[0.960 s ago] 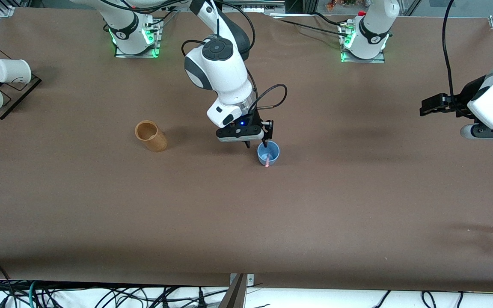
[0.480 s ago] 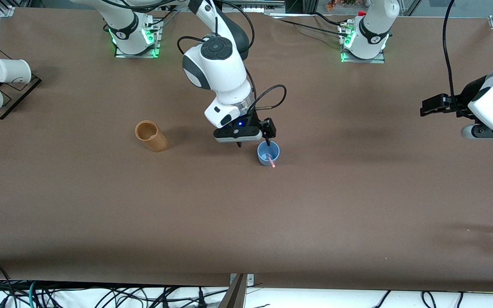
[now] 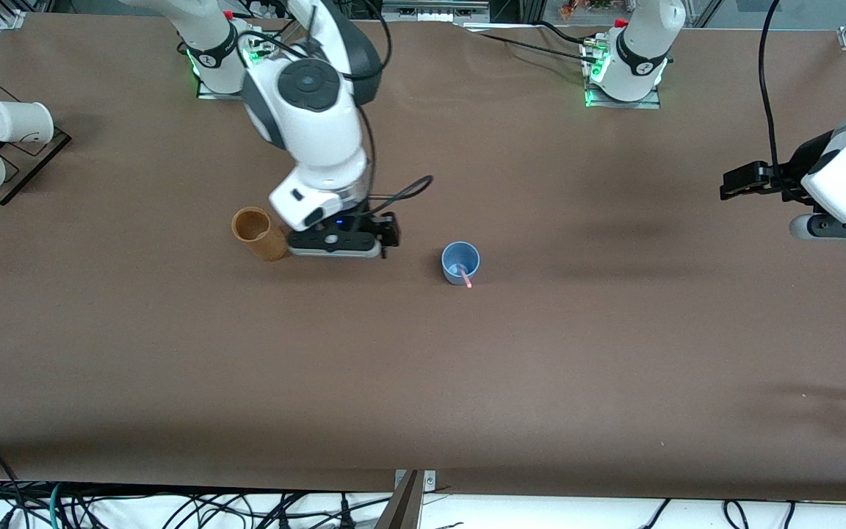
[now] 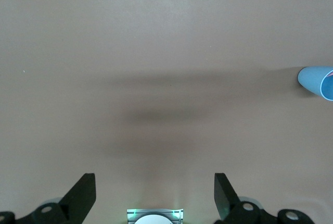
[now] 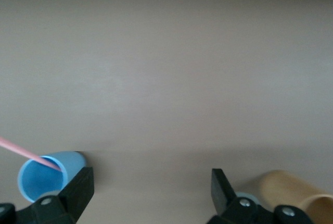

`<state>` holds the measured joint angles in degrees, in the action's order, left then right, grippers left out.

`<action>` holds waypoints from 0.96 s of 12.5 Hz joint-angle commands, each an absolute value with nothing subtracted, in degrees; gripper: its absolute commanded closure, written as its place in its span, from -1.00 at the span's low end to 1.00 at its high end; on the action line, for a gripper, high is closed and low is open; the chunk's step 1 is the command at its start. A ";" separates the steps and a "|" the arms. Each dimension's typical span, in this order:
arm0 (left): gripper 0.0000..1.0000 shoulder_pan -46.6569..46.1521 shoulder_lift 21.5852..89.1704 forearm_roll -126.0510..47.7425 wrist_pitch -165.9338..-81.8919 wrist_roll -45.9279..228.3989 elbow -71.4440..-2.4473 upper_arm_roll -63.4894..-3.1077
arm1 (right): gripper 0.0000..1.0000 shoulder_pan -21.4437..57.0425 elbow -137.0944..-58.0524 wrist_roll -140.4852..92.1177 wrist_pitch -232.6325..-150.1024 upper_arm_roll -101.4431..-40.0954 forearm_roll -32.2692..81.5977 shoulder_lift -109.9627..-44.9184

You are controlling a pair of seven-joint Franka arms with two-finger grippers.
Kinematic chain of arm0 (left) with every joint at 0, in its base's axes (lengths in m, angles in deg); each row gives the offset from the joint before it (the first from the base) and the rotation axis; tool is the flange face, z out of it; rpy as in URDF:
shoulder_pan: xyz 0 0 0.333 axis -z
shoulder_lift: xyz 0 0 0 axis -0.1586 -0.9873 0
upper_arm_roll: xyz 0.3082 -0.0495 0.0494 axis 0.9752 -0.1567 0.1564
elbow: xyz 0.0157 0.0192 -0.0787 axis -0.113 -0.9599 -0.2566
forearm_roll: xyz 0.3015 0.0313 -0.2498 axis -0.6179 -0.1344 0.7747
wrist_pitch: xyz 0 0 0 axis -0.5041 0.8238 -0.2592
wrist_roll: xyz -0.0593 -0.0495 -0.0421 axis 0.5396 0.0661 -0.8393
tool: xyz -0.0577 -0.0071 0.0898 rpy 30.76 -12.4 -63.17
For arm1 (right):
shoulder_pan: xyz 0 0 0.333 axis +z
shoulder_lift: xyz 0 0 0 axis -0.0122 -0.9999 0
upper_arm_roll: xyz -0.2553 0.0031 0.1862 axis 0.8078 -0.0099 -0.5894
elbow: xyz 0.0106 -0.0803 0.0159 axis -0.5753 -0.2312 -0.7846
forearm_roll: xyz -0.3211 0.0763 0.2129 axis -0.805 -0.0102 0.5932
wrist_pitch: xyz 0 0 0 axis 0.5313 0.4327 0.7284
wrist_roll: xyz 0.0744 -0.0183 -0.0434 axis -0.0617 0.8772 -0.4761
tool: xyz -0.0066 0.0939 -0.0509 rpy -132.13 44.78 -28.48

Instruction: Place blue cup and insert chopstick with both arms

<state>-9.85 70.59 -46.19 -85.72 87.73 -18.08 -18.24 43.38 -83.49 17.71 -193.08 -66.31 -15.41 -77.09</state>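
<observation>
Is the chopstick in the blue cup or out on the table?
In. The chopstick leans inside the upright blue cup, its tip sticking past the rim.

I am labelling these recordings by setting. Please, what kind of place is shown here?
Most likely a robotics lab bench. Two robot arms are bolted to a table with a brown cover, loose cables hang along its edge, and test props stand on it, among them a blue cup holding a chopstick and a tan cylinder.
</observation>
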 commanded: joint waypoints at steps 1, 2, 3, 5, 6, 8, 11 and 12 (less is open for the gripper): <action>-1.00 -10.01 70.89 -47.00 -86.29 86.54 -18.27 -18.58 | -1.00 43.33 -84.16 5.86 -185.38 -59.82 -7.48 -71.75; -1.00 -10.01 70.89 -47.00 -86.29 86.54 -18.27 -18.58 | -1.00 42.89 -84.24 1.55 -182.74 -57.35 -3.43 -70.16; -1.00 -10.01 70.80 -47.00 -86.38 86.54 -18.27 -18.58 | -1.00 39.93 -84.24 -0.76 -179.66 -57.24 -2.44 -68.15; -1.00 -10.01 70.80 -47.00 -86.29 86.54 -18.27 -18.58 | -1.00 35.70 -84.59 -4.36 -173.68 -57.41 -2.43 -65.33; -1.00 -10.01 70.80 -47.00 -86.38 86.54 -18.27 -18.58 | -1.00 33.68 -85.29 -6.47 -171.40 -57.50 -2.60 -63.57; -1.00 -9.92 70.80 -47.00 -86.29 86.63 -18.27 -18.58 | -1.00 26.58 -87.66 -10.86 -169.09 -60.99 -2.86 -59.80; -1.00 -9.92 70.80 -47.00 -86.29 86.54 -18.27 -18.66 | -1.00 13.92 -91.35 -12.12 -168.91 -74.06 -9.51 -54.69; -1.00 -9.92 70.80 -47.00 -86.29 86.54 -18.27 -18.66 | -1.00 11.10 -92.15 -12.03 -168.91 -77.07 -11.28 -54.24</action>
<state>-9.84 70.59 -46.19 -85.82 87.73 -18.08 -18.35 16.00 -88.05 -12.03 -168.67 -70.47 -7.89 -57.79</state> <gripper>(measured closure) 0.000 0.000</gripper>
